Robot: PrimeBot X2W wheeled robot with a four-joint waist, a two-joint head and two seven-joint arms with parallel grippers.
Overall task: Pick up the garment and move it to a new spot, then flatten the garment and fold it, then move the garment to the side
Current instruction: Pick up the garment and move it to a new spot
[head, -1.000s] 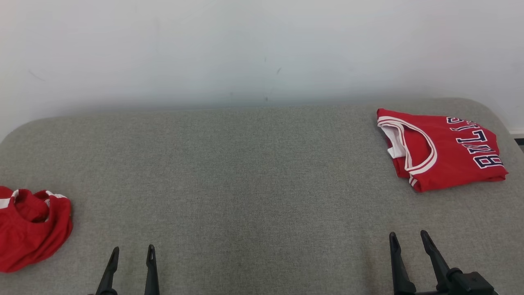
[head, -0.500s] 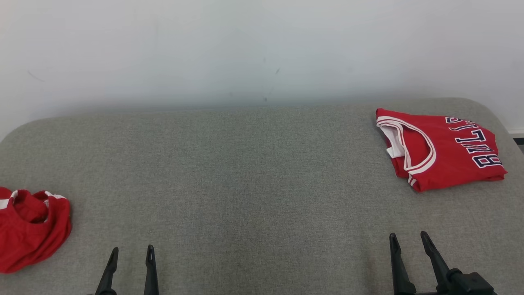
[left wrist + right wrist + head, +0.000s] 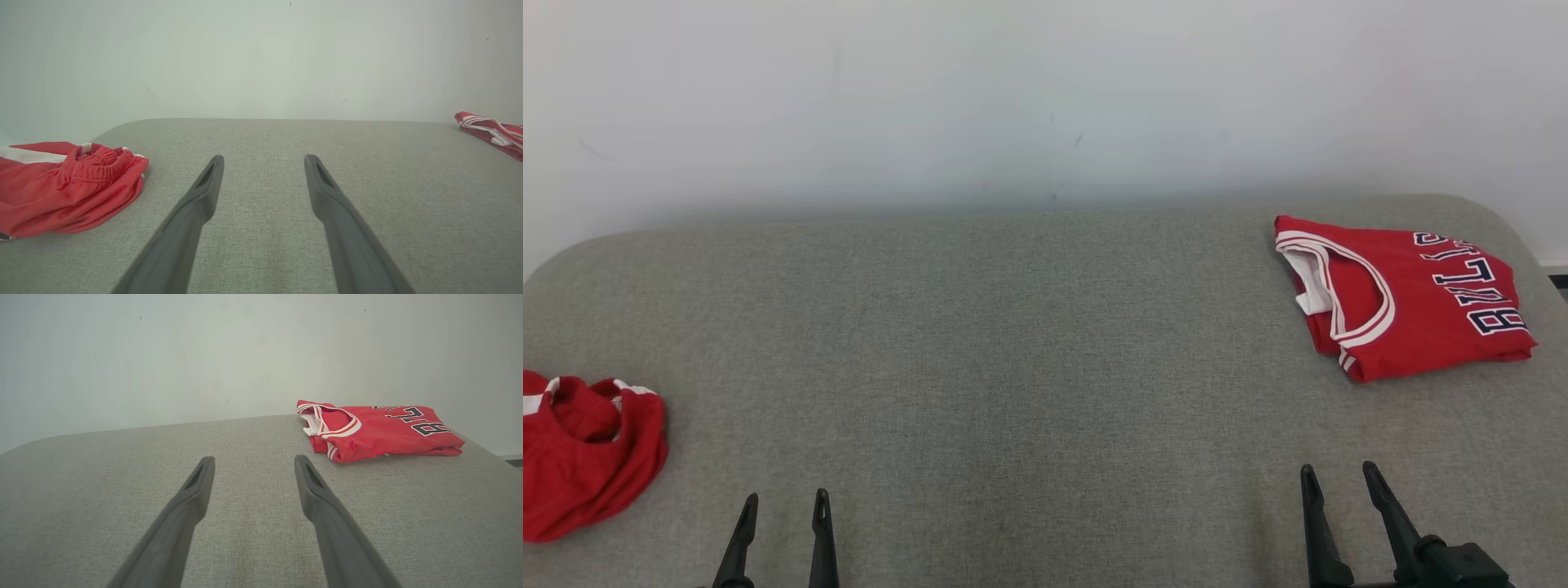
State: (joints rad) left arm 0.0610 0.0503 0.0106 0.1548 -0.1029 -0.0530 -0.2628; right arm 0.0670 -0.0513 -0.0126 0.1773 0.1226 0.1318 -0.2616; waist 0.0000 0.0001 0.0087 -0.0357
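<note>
Both grippers are hanging low over the near edge in the head view, the left gripper (image 3: 787,495) at about 7 o'clock and the right gripper (image 3: 1338,466) at about 5 o'clock. Each is holding its two dark fingers spread apart and gripping nothing.

Beneath them the grey padded surface (image 3: 1029,343) is taking up most of the scene, with a pale wall (image 3: 1045,98) rising behind it at 12 o'clock.

At about 2 o'clock a red jersey (image 3: 1421,310) is lying folded into a neat packet with its lettering facing up, well apart from the right gripper. To my eye this one is looking finished (flattened, folded and set to the side).

At about 8 o'clock a smaller red garment (image 3: 580,461), apparently shorts with a gathered waistband, is sitting in a crumpled heap. It is lying near the left gripper and running off the view's left edge.

I am judging that heap to be the piece now needing work. Nothing is gripping it yet, so the pick-up, the move to a new spot, the flattening, the folding and the shift aside are all waiting to be done.

As for containers, neither piece is sitting in a bin or basket; both are resting directly on the padding.
</note>
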